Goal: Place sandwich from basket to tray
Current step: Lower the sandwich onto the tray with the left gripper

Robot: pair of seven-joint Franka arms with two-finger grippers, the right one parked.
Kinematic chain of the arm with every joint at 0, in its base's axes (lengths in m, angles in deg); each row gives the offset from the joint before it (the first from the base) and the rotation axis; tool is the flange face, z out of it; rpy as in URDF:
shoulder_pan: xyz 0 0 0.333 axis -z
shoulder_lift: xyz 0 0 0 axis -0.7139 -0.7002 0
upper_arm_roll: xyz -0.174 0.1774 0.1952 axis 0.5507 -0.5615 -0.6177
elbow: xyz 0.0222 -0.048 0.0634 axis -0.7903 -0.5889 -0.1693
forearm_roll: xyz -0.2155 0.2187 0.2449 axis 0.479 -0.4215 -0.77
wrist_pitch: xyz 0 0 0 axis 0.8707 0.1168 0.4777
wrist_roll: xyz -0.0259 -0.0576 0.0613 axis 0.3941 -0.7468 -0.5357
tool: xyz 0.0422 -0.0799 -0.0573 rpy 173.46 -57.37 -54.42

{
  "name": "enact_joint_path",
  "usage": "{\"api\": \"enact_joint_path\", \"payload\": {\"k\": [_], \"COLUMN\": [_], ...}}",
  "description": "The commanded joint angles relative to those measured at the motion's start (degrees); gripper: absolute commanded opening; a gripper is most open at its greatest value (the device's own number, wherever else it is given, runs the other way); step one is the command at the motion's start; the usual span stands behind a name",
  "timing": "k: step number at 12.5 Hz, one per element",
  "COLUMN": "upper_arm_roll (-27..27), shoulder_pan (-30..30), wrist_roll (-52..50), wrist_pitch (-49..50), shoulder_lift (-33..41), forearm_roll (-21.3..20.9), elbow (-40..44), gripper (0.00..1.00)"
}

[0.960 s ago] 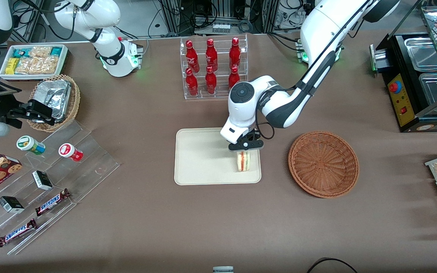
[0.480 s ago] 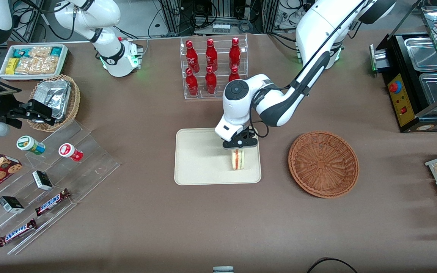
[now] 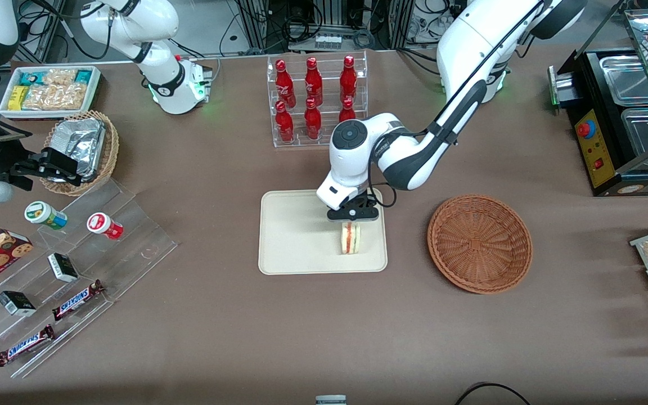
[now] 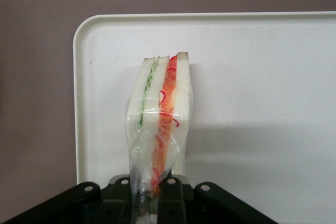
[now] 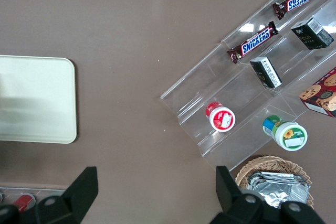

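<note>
End effector (image 3: 352, 215): poised over the tray, toward the edge nearest the basket. Fingers pinched tight on one end of the sandwich, which hangs out from them with its cut side showing.

Sandwich (image 3: 350, 238): pale bread wedge wrapped in clear film, red and green filling visible. The wrist view shows it (image 4: 159, 121) clamped at its narrow end between the black fingers (image 4: 169, 187), the bread slightly bowed and the film bunched at the grip. Whether its free end already touches the tray I cannot tell; it sits very close above the surface if not on it.

Tray (image 3: 293, 236): cream, low rim, rounded corners, bare apart from the sandwich over it. The sandwich lies inside the rim on every side, as the wrist view of the tray (image 4: 262, 77) confirms.

Basket (image 3: 480, 243): reddish-brown wicker, holding nothing, well apart from the tray toward the working arm's end of the desk.

Step in hand, by my reckoning: setting down and letting go. Notes for doing it well:
- lower gently until the bread bears on the tray, since the wedge is soft and already flexed;
- open the fingers only once it is supported, or it may tip onto its face;
- watch the film, which could cling to a finger and drag the wedge on lift-off;
- rise straight up, clear of the rim.

Elsewhere on the desk (image 3: 217, 337): rack of red bottles (image 3: 313, 101) farther from the front camera than the tray, not in the way.
</note>
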Motion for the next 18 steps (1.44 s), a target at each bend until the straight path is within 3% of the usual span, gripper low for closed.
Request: {"api": "enact_joint_path", "payload": {"k": [1, 4, 5, 6, 7, 12, 18], "upper_arm_roll": [-0.5, -0.7, -0.8, -0.8, -0.8, -0.8, -0.7], "shoulder_pan": [0.6, 0.6, 0.6, 0.6, 0.6, 0.1, -2.2], "wrist_roll": [1.3, 0.9, 0.7, 0.8, 0.7, 0.1, 0.9], "wrist_pitch": [-0.4, -2.5, -2.7, -2.8, -2.8, -2.7, 2.8], "shoulder_lift": [-1.3, -2.4, -3.1, -3.5, -3.5, -2.9, 5.8], "forearm_roll": [-1.3, -1.4, -1.5, -1.8, -2.3, -1.5, -1.3], "elbow": [1.3, 1.1, 1.3, 1.5, 1.5, 2.3, 1.2], "gripper": [0.0, 0.0, 0.18, 0.55, 1.0, 1.0, 1.0]}}
